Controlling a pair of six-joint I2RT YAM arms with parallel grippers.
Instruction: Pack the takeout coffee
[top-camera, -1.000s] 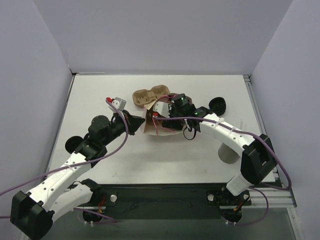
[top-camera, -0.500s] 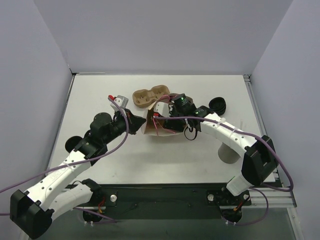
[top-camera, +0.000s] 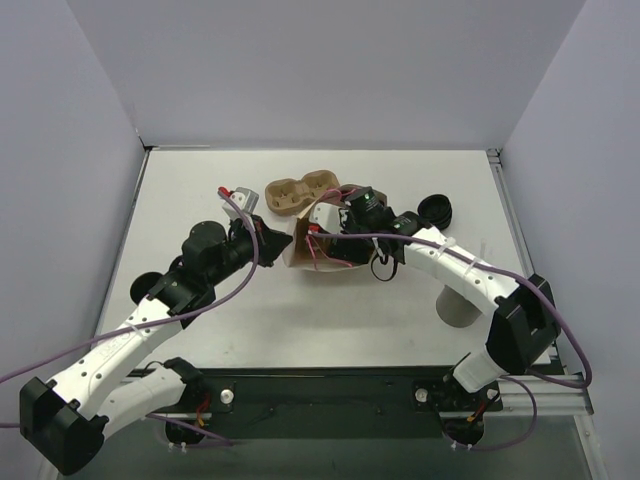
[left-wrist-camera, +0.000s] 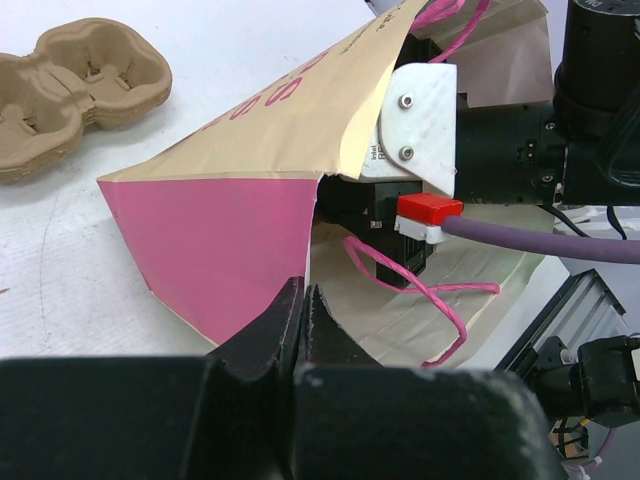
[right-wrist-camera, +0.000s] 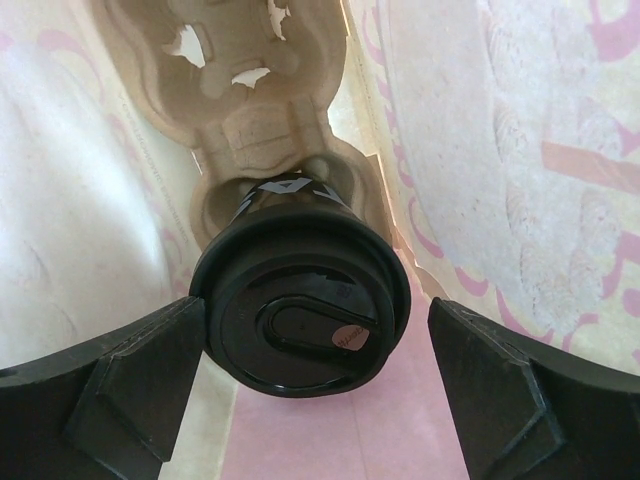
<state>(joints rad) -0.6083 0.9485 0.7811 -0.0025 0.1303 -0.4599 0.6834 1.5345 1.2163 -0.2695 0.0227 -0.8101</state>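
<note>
In the right wrist view a takeout coffee (right-wrist-camera: 300, 312), a black cup with a black lid, sits in a well of a brown pulp tray (right-wrist-camera: 250, 100) inside the paper bag (right-wrist-camera: 520, 150). My right gripper (right-wrist-camera: 318, 318) is open around the cup, with a gap on the right side. The left finger (right-wrist-camera: 130, 375) is at the lid's edge. Seen from above, the right gripper (top-camera: 326, 236) is inside the bag (top-camera: 312, 262). My left gripper (left-wrist-camera: 302, 300) is shut on the edge of the bag's pink side (left-wrist-camera: 225, 250), holding the mouth open.
A second pulp tray (top-camera: 300, 192) lies behind the bag. Black lids (top-camera: 436, 210) are stacked at the right, and a grey cylinder (top-camera: 458, 306) stands beside the right arm. A black round cup (top-camera: 150, 288) sits by the left arm. Pink string handles (left-wrist-camera: 440, 300) hang in the bag's mouth.
The right gripper's jaws have spread wider around the cup inside the bag. The left arm has shifted slightly up and right, still pinching the bag's edge.
</note>
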